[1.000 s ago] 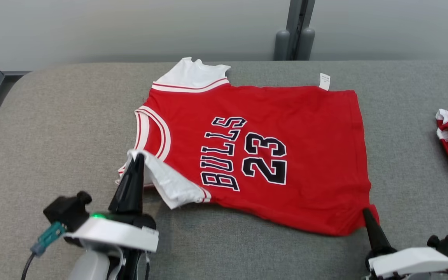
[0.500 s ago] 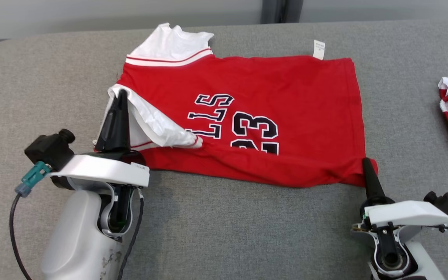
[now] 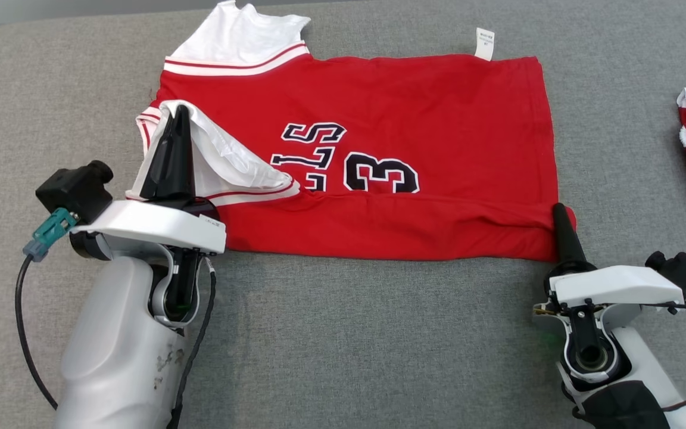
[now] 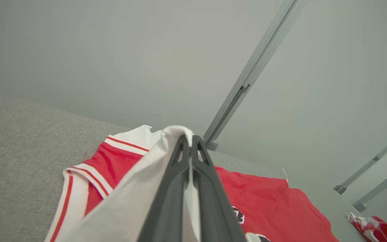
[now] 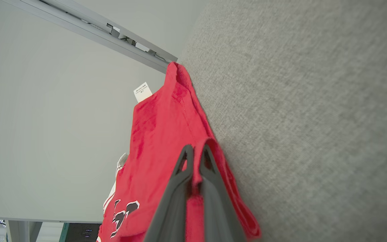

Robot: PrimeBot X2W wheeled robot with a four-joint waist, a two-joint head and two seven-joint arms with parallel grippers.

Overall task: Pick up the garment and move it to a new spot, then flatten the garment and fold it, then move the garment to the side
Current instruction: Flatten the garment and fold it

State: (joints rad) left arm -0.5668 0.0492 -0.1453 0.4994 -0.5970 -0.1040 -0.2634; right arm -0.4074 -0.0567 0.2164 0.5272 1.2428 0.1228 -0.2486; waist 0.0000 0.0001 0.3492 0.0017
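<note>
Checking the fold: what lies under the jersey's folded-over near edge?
More red jersey front; part of its print is covered, and the grey table beneath is hidden there.

Head camera steeply down on table; wrist cameras low, close, sighting across garment, common to all three

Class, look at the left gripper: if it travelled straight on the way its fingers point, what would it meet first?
The left gripper pinches the jersey by its white sleeve, draped over its tips. Beyond that it seems about level, so probably the pale wall near the grey post; depth is unclear.
</note>
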